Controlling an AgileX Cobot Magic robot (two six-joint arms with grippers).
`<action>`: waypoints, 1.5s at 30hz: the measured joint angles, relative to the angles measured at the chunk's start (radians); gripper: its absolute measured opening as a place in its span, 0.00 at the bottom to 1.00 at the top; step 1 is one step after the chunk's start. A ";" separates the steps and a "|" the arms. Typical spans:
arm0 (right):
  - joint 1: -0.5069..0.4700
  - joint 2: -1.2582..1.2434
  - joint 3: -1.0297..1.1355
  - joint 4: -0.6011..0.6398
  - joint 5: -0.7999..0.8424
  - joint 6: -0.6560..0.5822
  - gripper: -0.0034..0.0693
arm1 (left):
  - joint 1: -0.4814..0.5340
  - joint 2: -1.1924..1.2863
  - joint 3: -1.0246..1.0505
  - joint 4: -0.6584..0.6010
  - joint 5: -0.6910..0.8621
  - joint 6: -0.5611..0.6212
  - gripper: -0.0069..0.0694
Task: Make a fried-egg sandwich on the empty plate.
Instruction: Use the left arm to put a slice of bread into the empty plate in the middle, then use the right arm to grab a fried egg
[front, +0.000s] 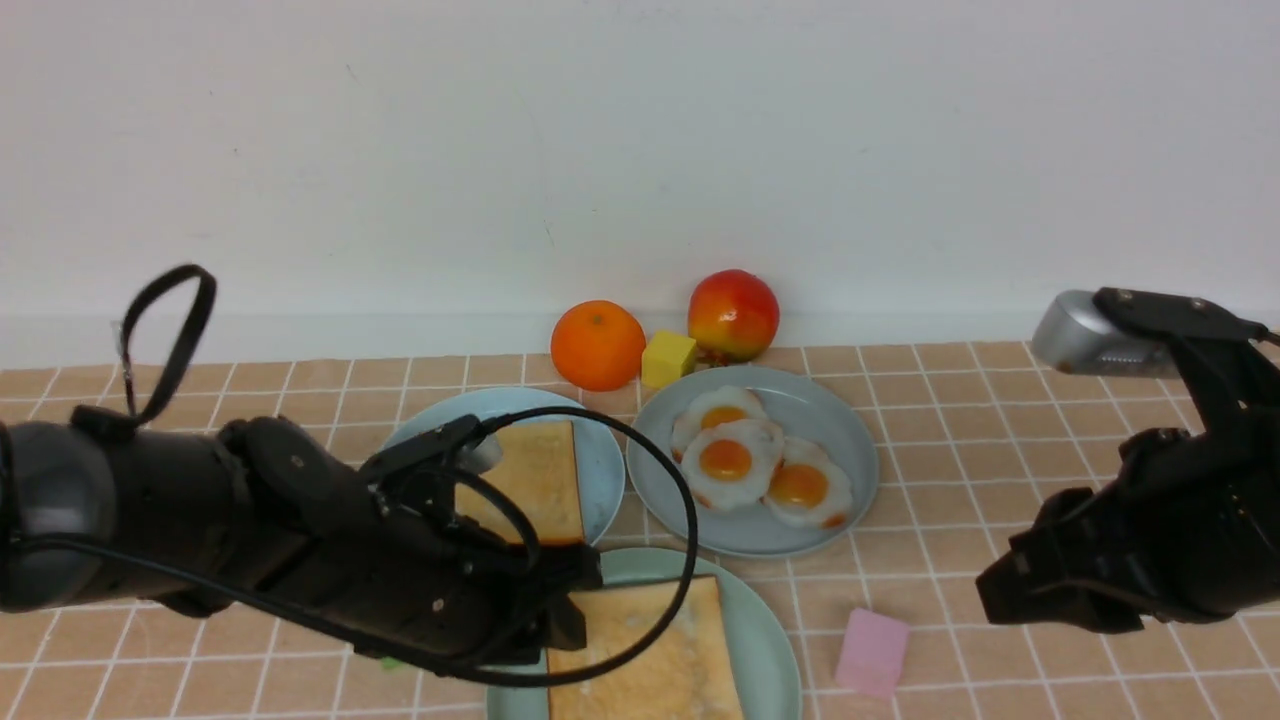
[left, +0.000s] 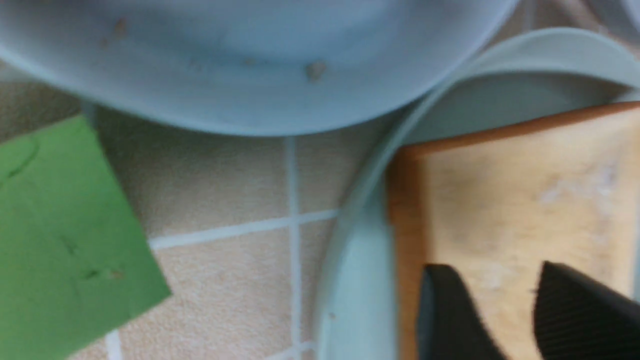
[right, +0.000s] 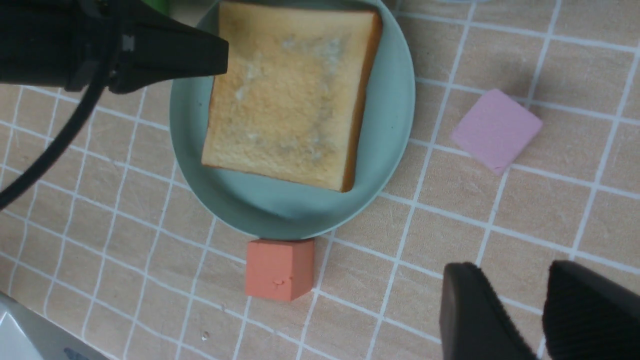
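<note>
Peach tiled table (front: 1000, 420), white wall behind. Left gripper (left: 495, 272): jaws parted, nothing between them, tips low over the left edge of the square golden toast slice (right: 290, 95). That slice lies flat on the round pale mint-green plate (right: 390, 115). Right gripper (right: 512, 272): jaws also apart and empty, over bare tile well right of the mint-green plate.

Step, as I judge it: base slice is down and the left arm is at release; egg layer not yet done. Beyond the mint-green plate to its right is the grey-blue plate (front: 845, 440) with three overlapping white toy fried eggs with orange yolks (front: 728, 460). Beyond it to its left, the sky-blue plate (front: 603, 470) carries the second toast slice (front: 535, 475).

Next move calls for lifting one egg only. They overlap and look thin, so probably a low pinch on a free rim; the right arm sits nearer. Then the top slice.

Pink block (front: 872, 650) lies near the mint-green plate's right; orange-red cube (right: 280, 269) just beside its rim.
</note>
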 joint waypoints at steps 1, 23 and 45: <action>0.000 0.008 -0.027 -0.011 0.004 0.000 0.39 | 0.006 -0.025 -0.007 0.019 0.016 0.000 0.56; -0.001 0.762 -0.791 -0.064 0.052 0.035 0.49 | 0.097 -0.571 -0.036 0.198 0.361 0.290 0.10; -0.053 1.153 -1.094 -0.050 0.154 0.129 0.49 | -0.035 -0.503 0.019 0.186 0.222 0.367 0.07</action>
